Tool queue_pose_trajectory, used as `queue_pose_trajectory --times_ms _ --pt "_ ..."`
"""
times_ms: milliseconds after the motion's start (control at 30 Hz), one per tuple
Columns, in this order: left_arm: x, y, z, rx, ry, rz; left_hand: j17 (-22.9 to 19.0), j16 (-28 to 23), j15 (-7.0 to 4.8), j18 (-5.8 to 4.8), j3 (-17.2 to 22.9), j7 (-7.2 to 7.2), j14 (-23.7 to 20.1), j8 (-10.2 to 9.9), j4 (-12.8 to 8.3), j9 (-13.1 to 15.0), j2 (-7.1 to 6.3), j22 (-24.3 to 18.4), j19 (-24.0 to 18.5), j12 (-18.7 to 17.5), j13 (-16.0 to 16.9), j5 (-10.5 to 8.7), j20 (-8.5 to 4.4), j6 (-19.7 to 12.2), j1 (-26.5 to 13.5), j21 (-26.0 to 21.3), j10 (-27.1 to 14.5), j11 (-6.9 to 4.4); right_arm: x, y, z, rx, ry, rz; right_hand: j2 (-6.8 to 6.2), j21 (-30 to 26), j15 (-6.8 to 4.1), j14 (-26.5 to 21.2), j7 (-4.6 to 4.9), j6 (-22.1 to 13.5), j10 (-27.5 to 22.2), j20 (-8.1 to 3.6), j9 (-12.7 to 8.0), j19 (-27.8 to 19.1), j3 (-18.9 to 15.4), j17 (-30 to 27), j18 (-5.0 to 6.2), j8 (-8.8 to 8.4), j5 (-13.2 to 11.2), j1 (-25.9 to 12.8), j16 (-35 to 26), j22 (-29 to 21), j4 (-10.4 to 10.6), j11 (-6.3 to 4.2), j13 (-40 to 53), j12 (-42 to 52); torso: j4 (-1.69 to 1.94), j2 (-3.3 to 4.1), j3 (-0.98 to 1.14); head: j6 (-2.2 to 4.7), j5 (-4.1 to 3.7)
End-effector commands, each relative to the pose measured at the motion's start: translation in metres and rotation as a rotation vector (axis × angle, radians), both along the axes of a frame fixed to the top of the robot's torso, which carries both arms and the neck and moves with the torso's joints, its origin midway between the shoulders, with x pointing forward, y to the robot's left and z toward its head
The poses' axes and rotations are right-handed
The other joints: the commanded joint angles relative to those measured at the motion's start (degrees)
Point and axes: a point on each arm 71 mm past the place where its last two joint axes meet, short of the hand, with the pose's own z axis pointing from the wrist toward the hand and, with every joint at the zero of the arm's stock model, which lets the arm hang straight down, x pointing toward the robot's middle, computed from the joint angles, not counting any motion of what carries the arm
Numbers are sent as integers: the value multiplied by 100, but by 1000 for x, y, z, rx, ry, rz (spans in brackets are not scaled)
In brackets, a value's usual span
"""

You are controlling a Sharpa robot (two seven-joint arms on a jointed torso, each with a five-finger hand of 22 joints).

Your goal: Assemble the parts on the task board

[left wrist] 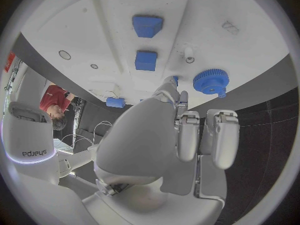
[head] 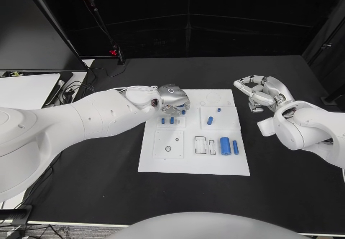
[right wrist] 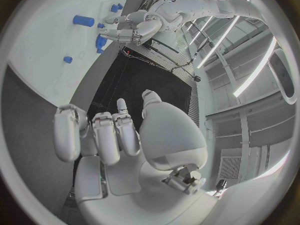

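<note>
Where board [head: 194,167] recesses open, blue parts [head: 225,145] beside

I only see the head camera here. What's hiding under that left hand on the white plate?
Observer: The left wrist view shows a blue toothed gear lying on the task board, just past the left hand.
Operator: Is that hand holding anything?
Observer: A bit of blue peeks out beside one fingertip; I cannot tell whether it is gripped.
Operator: And the right hand?
Observer: The right wrist view shows the right hand holding nothing, above the black table beside the board.
</note>
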Motion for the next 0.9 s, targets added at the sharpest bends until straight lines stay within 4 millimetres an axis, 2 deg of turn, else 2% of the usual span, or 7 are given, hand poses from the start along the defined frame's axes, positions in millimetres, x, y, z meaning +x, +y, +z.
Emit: queue_pose_trajectory --times_ms 33,267,900 --pt "1 -1 1 9 -9 5 1510 5 -50 -82 57 2 591 -25 5 -8 0 1508 618 -36 -11 24 -41 65 91 18 54 7 0 1 1 4 -4 5 60 -27 36 605 389 -21 586 18 -5 -18 -30 1510 104 33 34 11 14 1137 7 42 1506 14 2 -3 3 -9 -5" --pt "3 -3 -2 27 2 11 1510 5 -59 -63 194 -12 591 -42 15 -18 16 1482 559 -76 -12 46 -49 142 147 -42 119 -6 0 3 1 5 -6 7 65 -24 36 605 389 -21 586 19 -7 -16 -30 1510 103 36 43 15 14 1138 4 42 1506 14 -6 -1 0 -26 9" --pt "4 -3 -7 68 20 14 1510 5 -64 -66 315 -13 591 -64 40 -27 -23 1486 568 -127 -14 11 -62 271 61 -34 297 -7 0 3 1 6 -4 7 71 -20 36 605 388 -19 586 18 -9 -12 -30 1510 102 41 55 21 14 1140 1 41 1506 14 -1 -1 4 -63 -30"
